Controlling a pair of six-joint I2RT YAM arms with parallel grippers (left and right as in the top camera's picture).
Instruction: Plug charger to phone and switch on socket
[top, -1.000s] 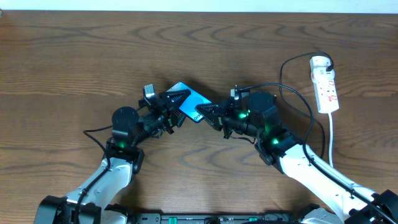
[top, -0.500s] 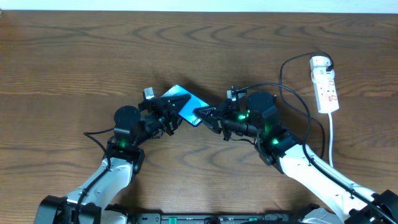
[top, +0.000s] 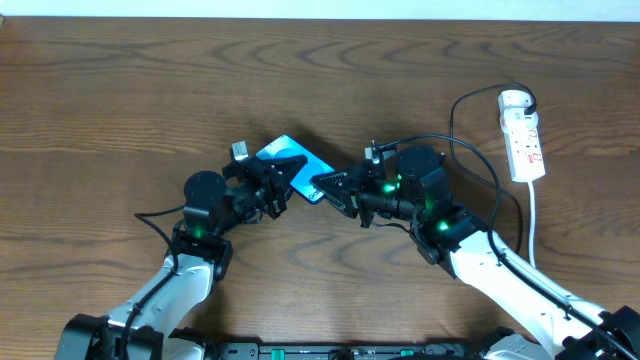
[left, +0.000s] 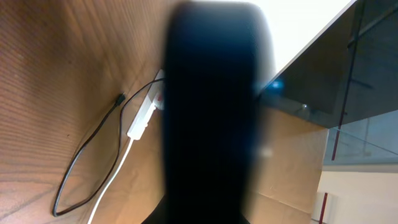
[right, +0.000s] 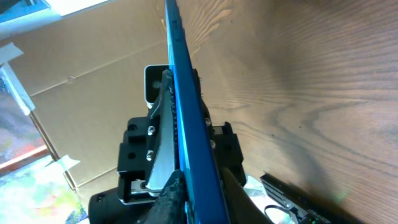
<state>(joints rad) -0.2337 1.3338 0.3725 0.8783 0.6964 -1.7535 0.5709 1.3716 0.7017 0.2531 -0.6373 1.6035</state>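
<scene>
So we're at the phone-wrangling bit, not the plugging bit. The left gripper (top: 287, 178) is clamped tight on the phone (top: 290, 153). The right wrist view shows the phone edge-on with those left fingers pinched on either side of it, but it's held roughly face-up in the air rather than flat on the table (top: 120, 90). The left wrist camera is no help, just a dark blur filling the middle.

Right at the phone's other end, just across from the left fingers, is the right gripper (top: 328, 186). Its fingers sit either side of the phone's edge, but I can't tell whether they're gripping it or slack around it.

Neither hand has the charger (top: 453, 120). Its cable loops on the table well out past the right wrist, toward the socket (top: 524, 140), which lies further off again on that same side, far from both hands. I can't make out its switches from here.

My read: the step in hand is getting the phone held steady with its port end exposed. Next, I'd guess the right hand has to come off the phone, reach back past its own wrist for the plug end, then line it up carefully with the port while the left holds firm. The switch comes last.
</scene>
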